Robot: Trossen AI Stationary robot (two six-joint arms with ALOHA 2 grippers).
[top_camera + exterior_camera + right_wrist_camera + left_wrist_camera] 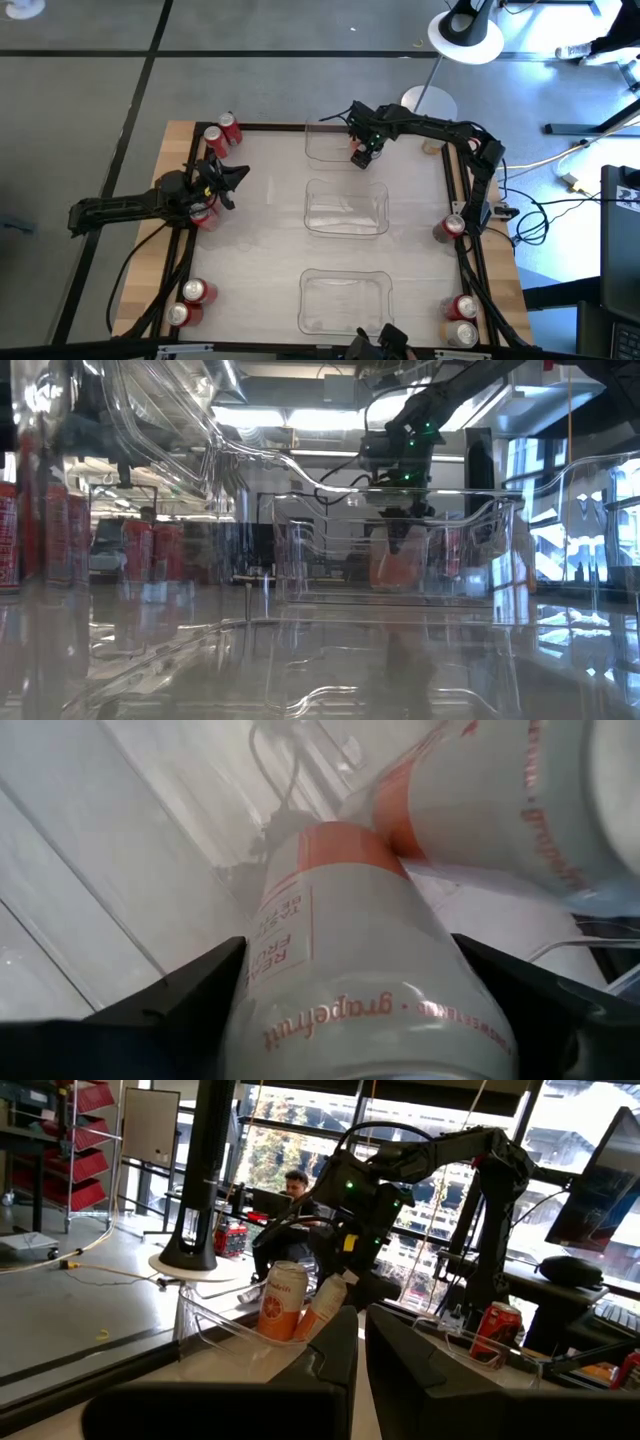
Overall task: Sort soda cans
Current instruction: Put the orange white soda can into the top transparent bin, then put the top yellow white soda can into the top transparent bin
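My right gripper reaches over the far clear tray and is shut on a white-and-orange soda can. This can shows tilted in the left wrist view. A second orange-and-white can stands upright in the same tray, right beside it. My left gripper is shut and empty over the table's left part. A red can stands by its arm. My right gripper pinches the can's round side wall between its two fingers, one finger on each side of the body. It comes from above into the tray. The can sits tilted inside the tray; whether its lower end touches the tray floor I cannot tell.
Two more clear trays lie at the middle and near edge. Red cans stand at the far left corner, near left, right edge and near right. A person sits beyond the table.
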